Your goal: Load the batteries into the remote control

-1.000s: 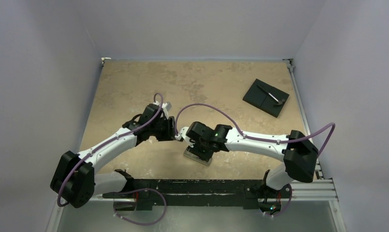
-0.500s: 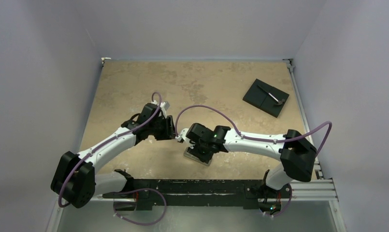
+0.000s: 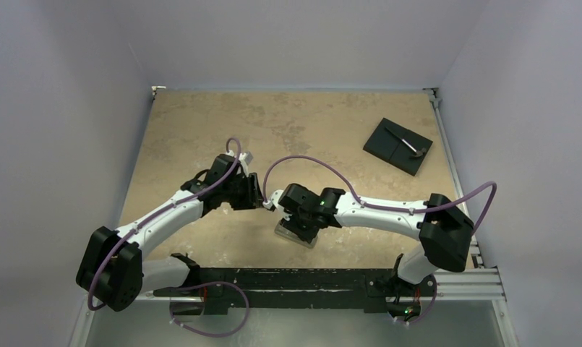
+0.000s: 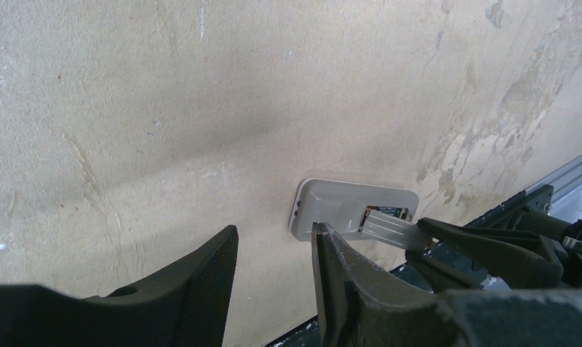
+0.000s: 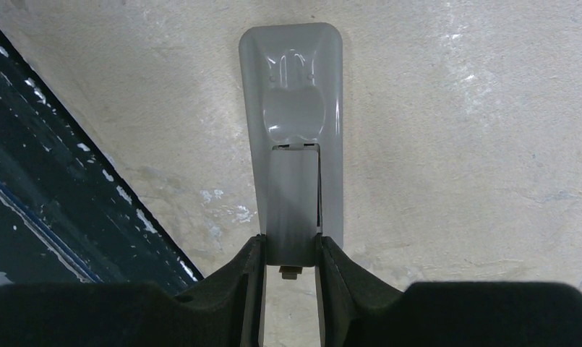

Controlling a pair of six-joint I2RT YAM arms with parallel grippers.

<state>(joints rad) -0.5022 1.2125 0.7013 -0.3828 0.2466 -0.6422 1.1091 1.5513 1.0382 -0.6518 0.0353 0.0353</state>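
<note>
Black fingers of the left gripper (image 4: 275, 242) stand spread apart with nothing between them, and they hang just beside the remote control (image 4: 338, 199). Not much has changed in the last second. The left arm has tipped its wrist a tiny bit and the right arm has slid its elbow a little to the left, but both grips look the same as before. To me that means slow, careful work, not a big step. The remote control lies grey back up on the tan table (image 3: 201, 123), near the front edge, between the two arms. Its battery hole is partly open, and something dark with a bit of green shows inside. It may be one of the batteries, but I cannot tell. The right gripper (image 5: 290, 246) pinches the thin grey cover strip (image 5: 293, 195) by its near end; the far end sits at the hole and the strip is tipped up a little. So if the batteries are in, I think only the cover strip is left to do. Room is tight here — the two grippers almost touch, and the black rail (image 3: 295, 278) runs close by the remote control. Farther back there is lots of open table. Far to the right lies a black plate (image 3: 389, 153), well away from the work and near the right edge.
</note>
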